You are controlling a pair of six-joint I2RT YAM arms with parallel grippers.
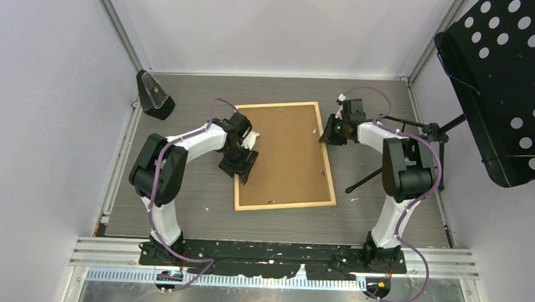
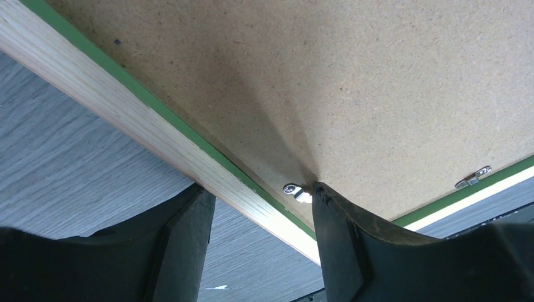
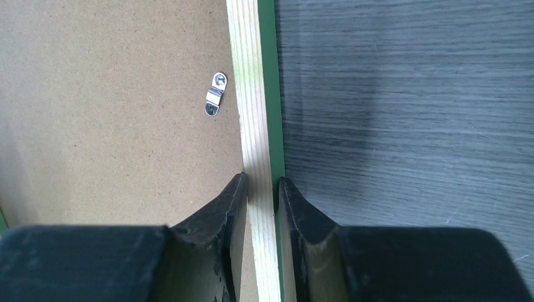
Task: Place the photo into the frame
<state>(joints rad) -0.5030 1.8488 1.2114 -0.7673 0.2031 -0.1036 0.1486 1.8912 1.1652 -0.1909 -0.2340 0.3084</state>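
Observation:
The frame [image 1: 286,205] lies back-up on the table, light wood rail with a green edge. The brown hardboard backing [image 1: 285,152] sits in it. The photo is hidden or out of view. My left gripper [image 1: 245,165] is open astride the frame's left rail [image 2: 126,113]. Its right finger [image 2: 340,239] rests on the backing [image 2: 352,75] and touches a small metal clip [image 2: 296,190]. My right gripper [image 1: 325,136] is shut on the frame's right rail [image 3: 249,94], one finger on the backing [image 3: 107,94] side and one on the table side. A turned-in metal clip [image 3: 215,94] lies just ahead of it.
A black perforated music stand [image 1: 506,80] hangs over the right side, its tripod legs [image 1: 369,179] reaching near the frame's right edge. A black wedge-shaped object [image 1: 155,95] stands at the back left. A second clip [image 2: 473,178] sits on the frame's near rail. Enclosure walls surround the table.

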